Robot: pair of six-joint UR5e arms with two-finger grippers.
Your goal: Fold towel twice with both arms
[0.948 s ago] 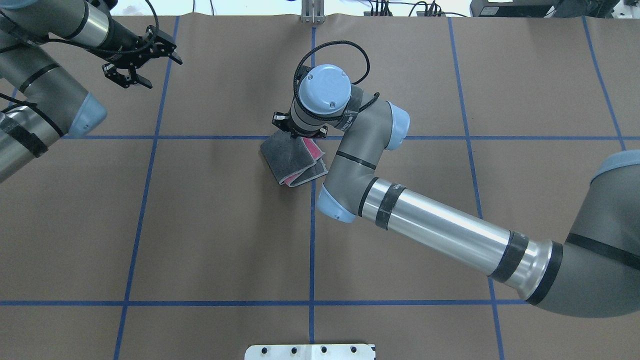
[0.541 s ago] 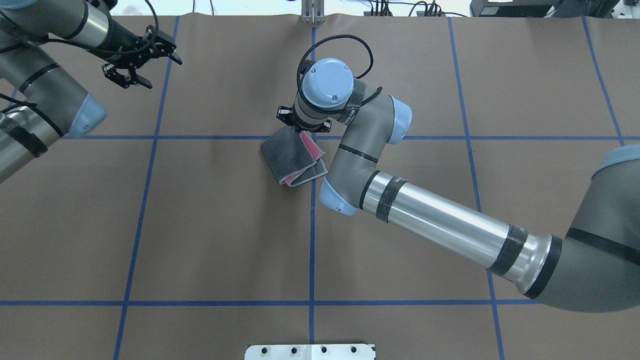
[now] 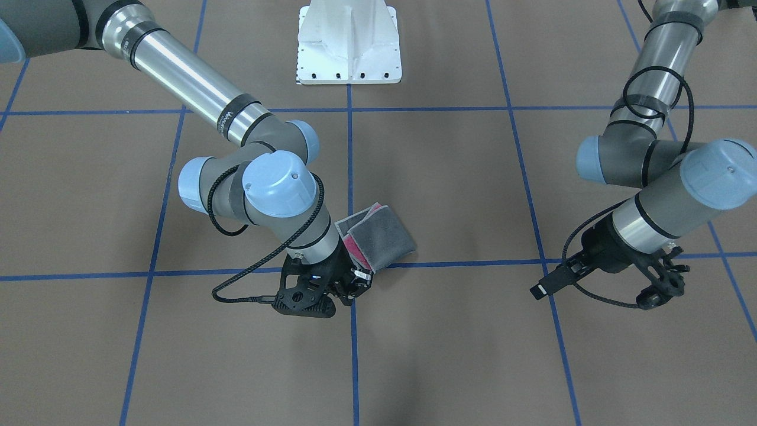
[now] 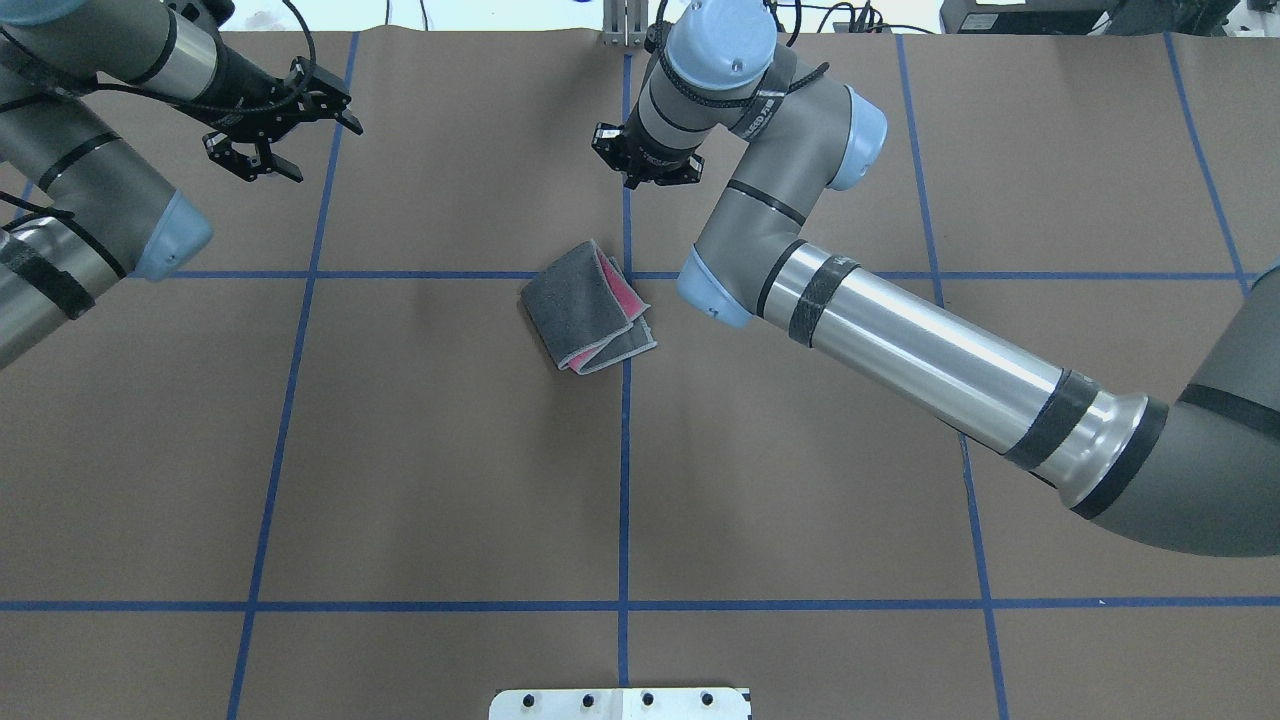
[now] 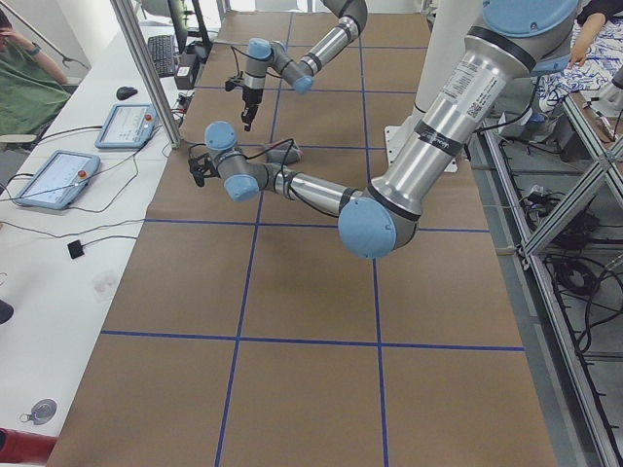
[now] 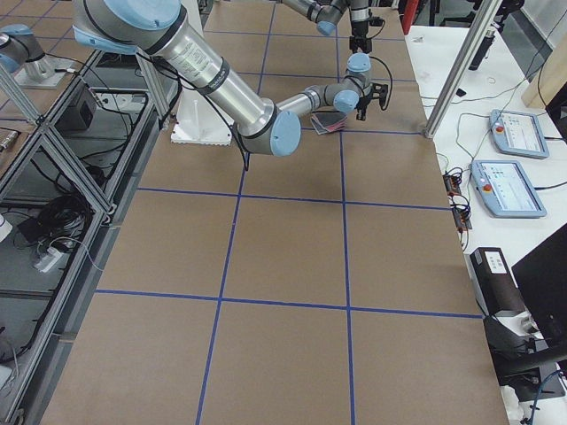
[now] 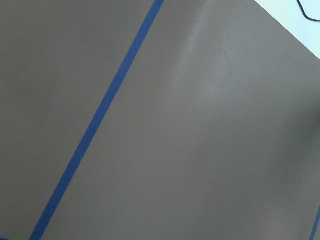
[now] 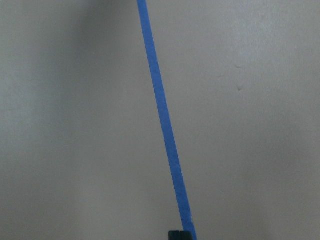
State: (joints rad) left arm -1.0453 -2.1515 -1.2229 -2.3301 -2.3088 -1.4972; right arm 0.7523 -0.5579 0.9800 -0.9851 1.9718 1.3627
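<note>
The towel (image 4: 588, 305) lies folded on the brown table near its middle, grey face up, with a pink strip showing along its right side. It also shows in the front view (image 3: 378, 236). My right gripper (image 4: 648, 165) hangs over the blue centre line beyond the towel, apart from it, shut and empty. In the front view this gripper (image 3: 331, 293) sits just past the towel's corner. My left gripper (image 4: 305, 142) is far off at the table's back left, open and holding nothing. Both wrist views show bare table and blue tape.
The white pedestal base (image 3: 349, 41) stands at the robot's side of the table. Blue tape lines (image 4: 625, 480) grid the brown paper. A side table with tablets (image 5: 58, 175) runs along the far edge, where a person sits. A metal post (image 4: 625, 25) stands at mid back.
My right gripper has moved away from the towel toward the table's far edge. The folded towel stays in place. The left arm has hardly moved.
</note>
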